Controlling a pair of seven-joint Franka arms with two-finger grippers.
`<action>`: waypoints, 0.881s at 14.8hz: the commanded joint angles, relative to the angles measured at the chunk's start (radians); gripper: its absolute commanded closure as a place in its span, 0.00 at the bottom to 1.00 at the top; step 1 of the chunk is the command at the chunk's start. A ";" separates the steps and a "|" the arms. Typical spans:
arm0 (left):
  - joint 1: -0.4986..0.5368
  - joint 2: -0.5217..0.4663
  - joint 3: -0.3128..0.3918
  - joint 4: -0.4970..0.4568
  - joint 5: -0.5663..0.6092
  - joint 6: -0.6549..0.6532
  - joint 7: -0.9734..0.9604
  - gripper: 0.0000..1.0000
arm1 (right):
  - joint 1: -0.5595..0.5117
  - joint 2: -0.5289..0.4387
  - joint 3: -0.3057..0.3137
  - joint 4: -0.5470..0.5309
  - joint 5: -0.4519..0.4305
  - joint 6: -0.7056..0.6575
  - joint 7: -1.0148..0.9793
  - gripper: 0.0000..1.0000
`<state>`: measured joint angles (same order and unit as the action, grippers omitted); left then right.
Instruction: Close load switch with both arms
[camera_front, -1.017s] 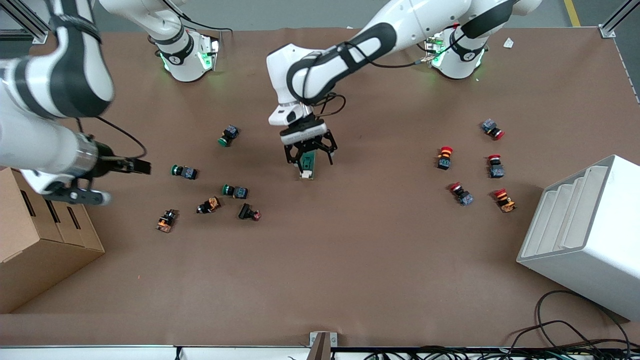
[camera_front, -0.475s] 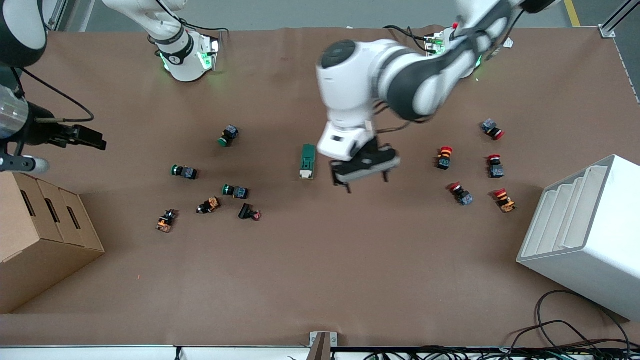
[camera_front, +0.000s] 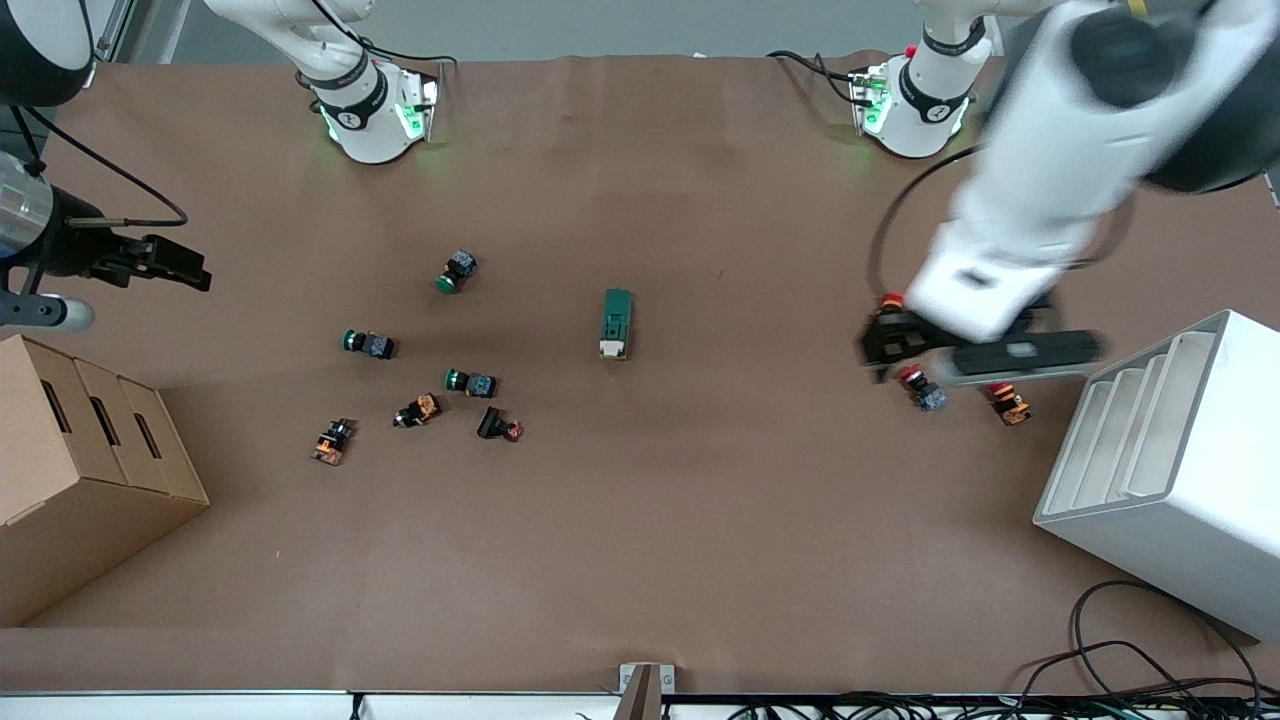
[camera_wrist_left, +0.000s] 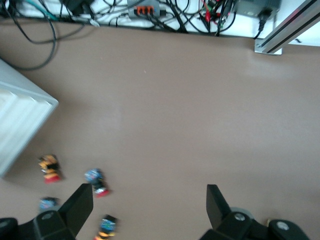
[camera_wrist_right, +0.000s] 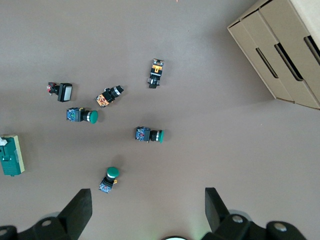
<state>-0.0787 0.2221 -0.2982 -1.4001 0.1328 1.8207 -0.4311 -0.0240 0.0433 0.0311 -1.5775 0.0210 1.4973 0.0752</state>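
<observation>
The load switch, a dark green block with a cream end, lies alone on the brown table near its middle, with neither gripper touching it. It also shows at the edge of the right wrist view. My left gripper hangs open over the red push-buttons toward the left arm's end of the table; its fingers hold nothing. My right gripper is open and up in the air at the right arm's end, above the table beside the cardboard box, with nothing between its fingers.
Several green and orange push-buttons lie scattered between the load switch and the cardboard box. Red push-buttons lie near the white slotted rack. Cables trail along the table edge nearest the front camera.
The left gripper rose from above the load switch and swung away to over the red push-buttons. The right arm drew back toward its end of the table. The switch stayed put.
</observation>
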 joint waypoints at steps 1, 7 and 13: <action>-0.004 -0.095 0.060 -0.046 -0.051 -0.069 0.149 0.00 | 0.009 -0.063 0.012 -0.044 -0.018 0.001 0.005 0.00; 0.047 -0.216 0.086 -0.128 -0.056 -0.247 0.279 0.00 | 0.016 -0.149 0.010 -0.117 -0.020 0.011 0.008 0.00; 0.042 -0.357 0.198 -0.272 -0.122 -0.278 0.405 0.00 | 0.016 -0.191 0.010 -0.125 -0.020 0.001 0.008 0.00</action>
<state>-0.0409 -0.0524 -0.1082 -1.5772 0.0372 1.5406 -0.0416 -0.0059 -0.1094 0.0363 -1.6700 0.0199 1.4921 0.0757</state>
